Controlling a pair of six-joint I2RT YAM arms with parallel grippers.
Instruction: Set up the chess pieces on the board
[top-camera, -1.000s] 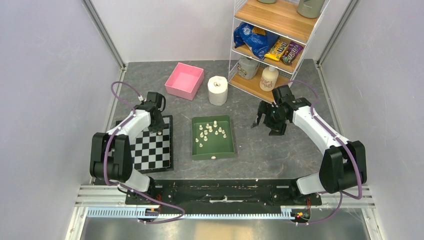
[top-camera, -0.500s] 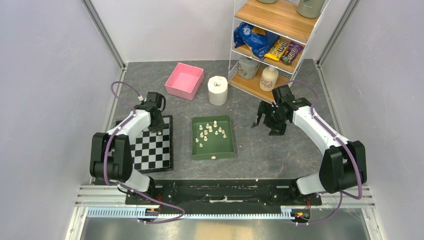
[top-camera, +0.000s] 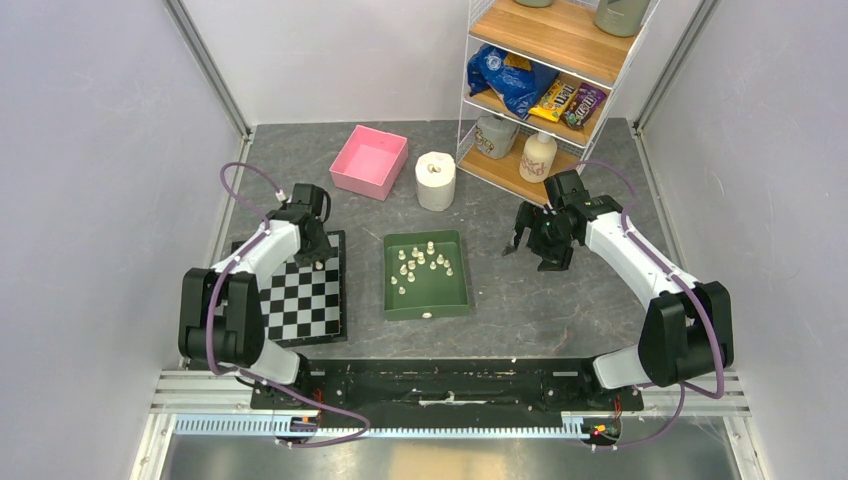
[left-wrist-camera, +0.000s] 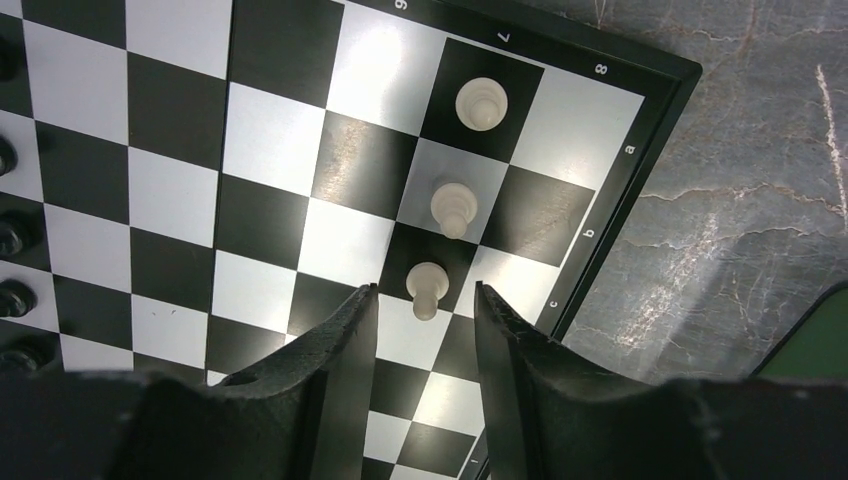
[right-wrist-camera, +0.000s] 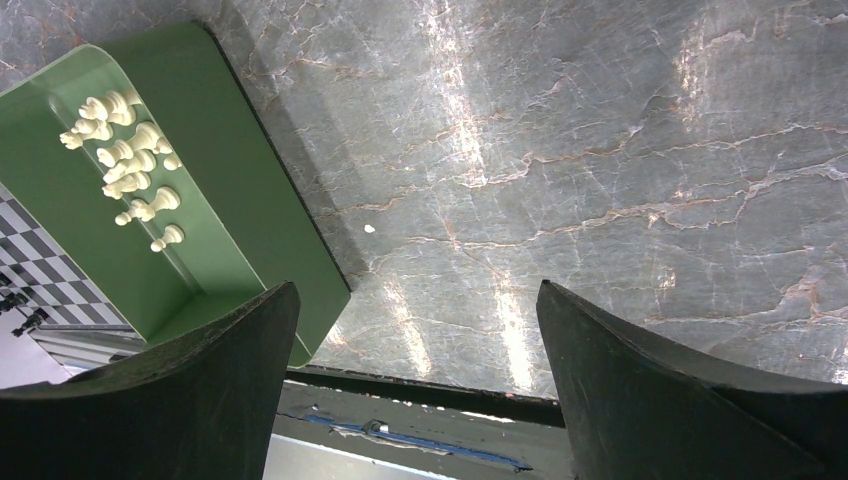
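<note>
I see the left gripper (left-wrist-camera: 424, 292) low over the far right corner of the board (left-wrist-camera: 180, 190). Its jaws stand partly apart. One white pawn (left-wrist-camera: 428, 290) stands upright between them on a dark square, with a small gap on each side, so nothing is gripped. Two other pawns (left-wrist-camera: 452, 207) stand on the next squares in the same row along the board's edge. The remaining white pieces (top-camera: 420, 262) lie in the green tray (top-camera: 445, 290) between the arms. The right gripper (right-wrist-camera: 417, 290) hovers over the bare table (right-wrist-camera: 600, 150) beside the tray, jaws wide and empty.
</note>
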